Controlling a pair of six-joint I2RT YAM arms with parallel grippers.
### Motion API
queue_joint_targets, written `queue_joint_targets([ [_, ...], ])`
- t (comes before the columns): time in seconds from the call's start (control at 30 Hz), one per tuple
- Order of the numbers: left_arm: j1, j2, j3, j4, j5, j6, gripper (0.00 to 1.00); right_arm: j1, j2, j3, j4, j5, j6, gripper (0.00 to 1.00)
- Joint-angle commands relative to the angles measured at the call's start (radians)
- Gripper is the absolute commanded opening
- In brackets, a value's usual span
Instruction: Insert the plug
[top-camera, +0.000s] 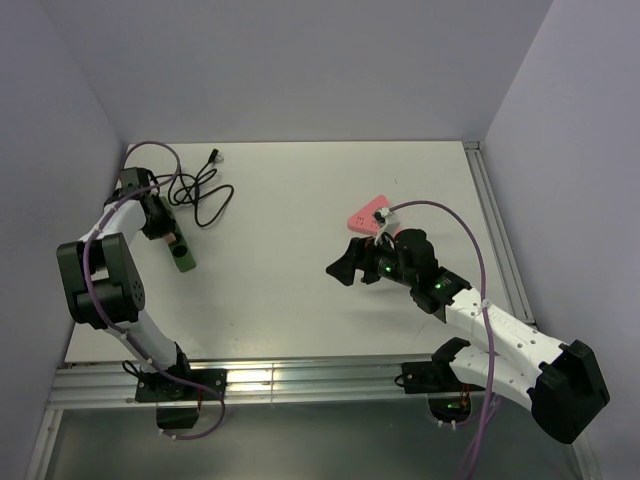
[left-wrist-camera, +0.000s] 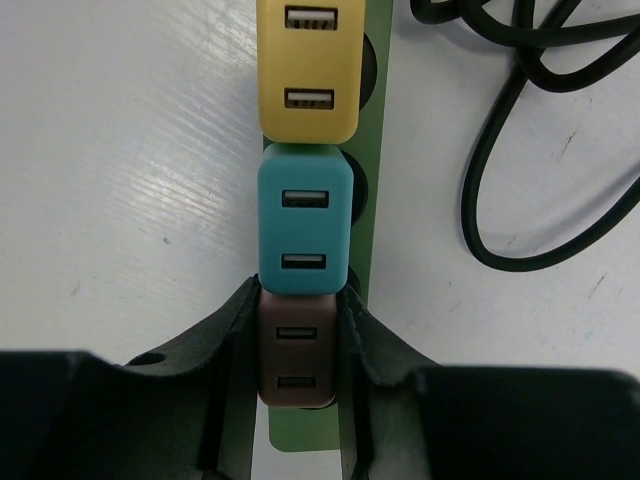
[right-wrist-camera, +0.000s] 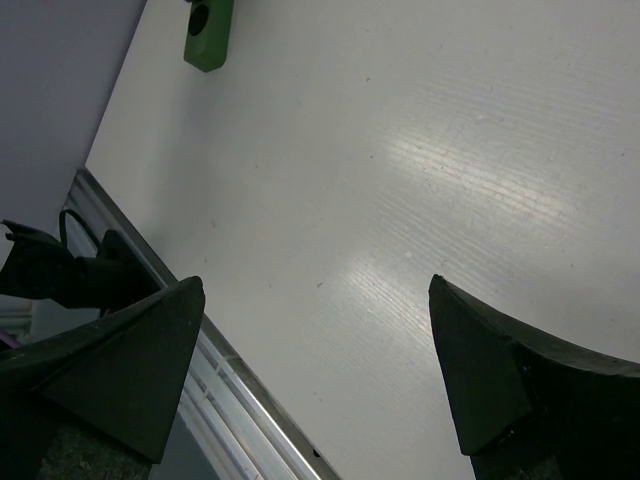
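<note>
Table (top-camera: 300, 200) bears a green power strip (left-wrist-camera: 300, 432) on its left side, with a yellow plug (left-wrist-camera: 308, 65), a teal plug (left-wrist-camera: 305, 225) and a brown plug (left-wrist-camera: 297, 350) in a row. The left gripper (left-wrist-camera: 297, 310) pinches the brown plug narrowly at the strip's end. The right gripper (right-wrist-camera: 315, 300) hangs wide and empty, well apart. Seating seems the step in hand. The next move likely calls for a straight press, then letting go.

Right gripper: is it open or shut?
Open: the right gripper has its fingers wide apart, only table showing between them.
</note>
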Motion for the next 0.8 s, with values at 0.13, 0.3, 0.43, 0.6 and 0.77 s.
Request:
queue_joint_targets([
  [0.13, 0.020, 0.129, -0.029, -0.117, 0.024, -0.011, 0.00, 0.000, -0.024, -0.002, 0.017, 0.018, -0.016, 1.00],
  [0.3, 0.022, 0.107, -0.009, -0.141, 0.012, -0.013, 0.02, -0.003, -0.019, -0.004, 0.025, 0.010, -0.015, 1.00],
  [0.43, 0.022, 0.072, 0.011, -0.152, 0.005, -0.017, 0.32, -0.004, -0.019, -0.001, 0.020, 0.013, -0.016, 1.00],
  [0.6, 0.020, 0.014, 0.009, -0.141, 0.011, -0.031, 0.66, -0.012, -0.019, -0.004, 0.023, 0.009, -0.015, 1.00],
  [0.77, 0.016, -0.089, 0.015, -0.146, 0.003, -0.053, 0.92, -0.023, -0.013, -0.004, 0.026, 0.000, -0.015, 1.00],
])
